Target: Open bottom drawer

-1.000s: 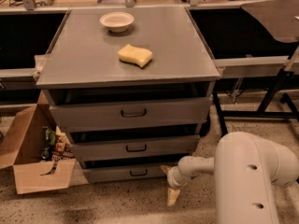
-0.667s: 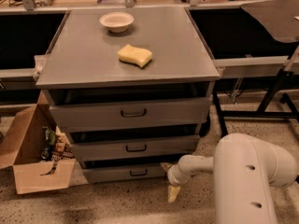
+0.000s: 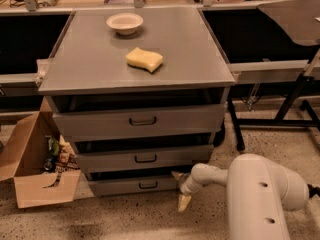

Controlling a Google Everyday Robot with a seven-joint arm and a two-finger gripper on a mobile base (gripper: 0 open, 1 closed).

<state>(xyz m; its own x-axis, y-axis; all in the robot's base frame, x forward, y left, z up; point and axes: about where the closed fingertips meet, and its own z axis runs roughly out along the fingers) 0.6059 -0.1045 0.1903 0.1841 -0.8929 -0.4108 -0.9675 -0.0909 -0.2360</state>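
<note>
Down at floor level, just off the right end of the bottom drawer point(image 3: 120, 186), we see the pincer point(image 3: 180, 189) with its two pale fingers point(image 3: 184, 202) spread apart and nothing between them. The upper finger points at the drawer's right corner; we cannot tell whether it touches. The drawer is the lowest of three grey fronts, and its small dark handle point(image 3: 148, 185) sits well left of the pincer. Against a second ago, the pincer is slightly lower and nearer the drawer front, while the drawer itself has not shifted. On the tabletop point(image 3: 90, 69) we see a bowl point(image 3: 124, 22) and a yellow sponge point(image 3: 144, 59). The print on the packets in the cardboard box point(image 3: 40, 190) is too small to read.
</note>
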